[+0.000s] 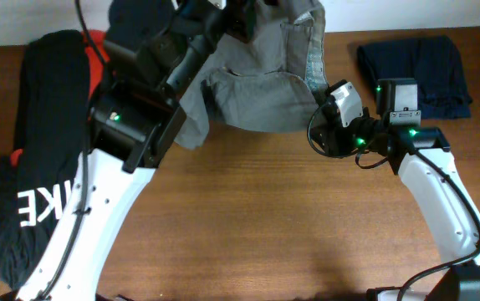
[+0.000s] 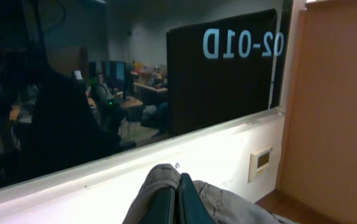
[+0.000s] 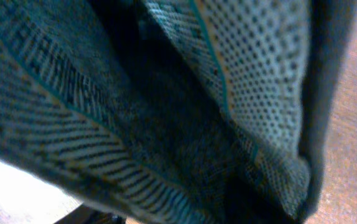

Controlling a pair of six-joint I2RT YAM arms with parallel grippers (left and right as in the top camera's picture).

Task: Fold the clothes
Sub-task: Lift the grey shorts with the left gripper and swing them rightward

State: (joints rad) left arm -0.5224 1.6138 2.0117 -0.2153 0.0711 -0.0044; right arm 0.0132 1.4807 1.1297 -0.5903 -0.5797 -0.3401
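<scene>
The clothes, a pair of wrinkled grey-olive shorts, hang lifted at the back of the table with the lighter waistband lining facing right. My left gripper is shut on a fold of the shorts, and the cloth drapes over both dark fingers. In the overhead view that gripper is up at the top edge, partly buried in fabric. My right gripper is pressed against the waistband edge at the shorts' right side. The right wrist view is filled with close, blurred shorts fabric, and the jaws themselves are hidden.
A black garment with white lettering lies along the left edge, with a bit of red shirt behind it. A small folded navy garment sits at the back right. Bare wooden table stretches toward the front.
</scene>
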